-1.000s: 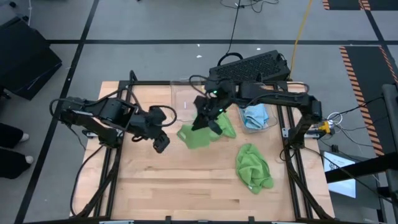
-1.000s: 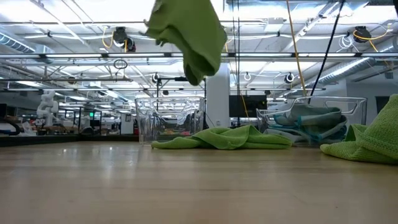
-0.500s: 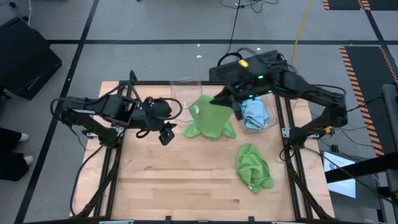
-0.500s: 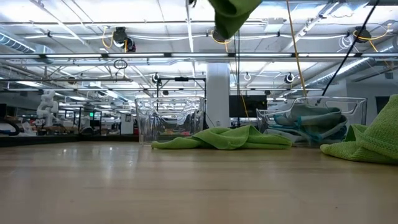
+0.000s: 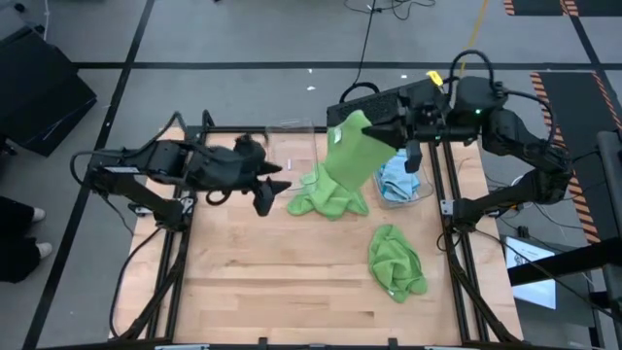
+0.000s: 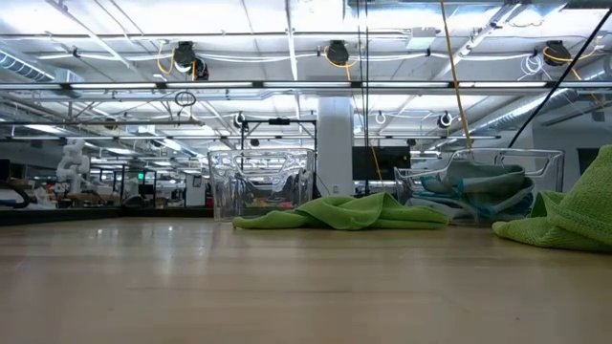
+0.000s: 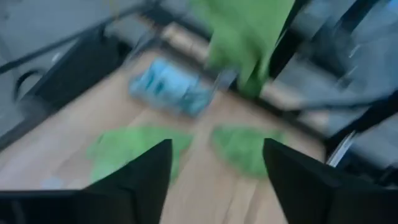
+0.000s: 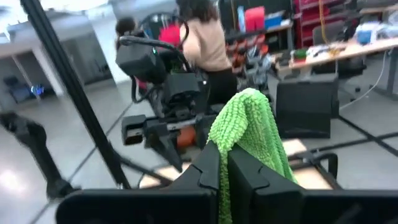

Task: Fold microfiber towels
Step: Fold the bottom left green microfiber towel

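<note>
The right gripper is raised above the far side of the tabletop, clamped on a lime green towel that hangs from it. The left gripper hovers near the tabletop's middle, fingers spread, empty. A second green towel lies crumpled below the hanging one; a third lies nearer the front. Light blue towels sit in a clear bin.

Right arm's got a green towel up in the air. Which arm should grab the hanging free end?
Left. The left tool is open, empty and beside the hanging green towel. The right tool is shut on that towel's top, so it cannot also take the free end.
</note>
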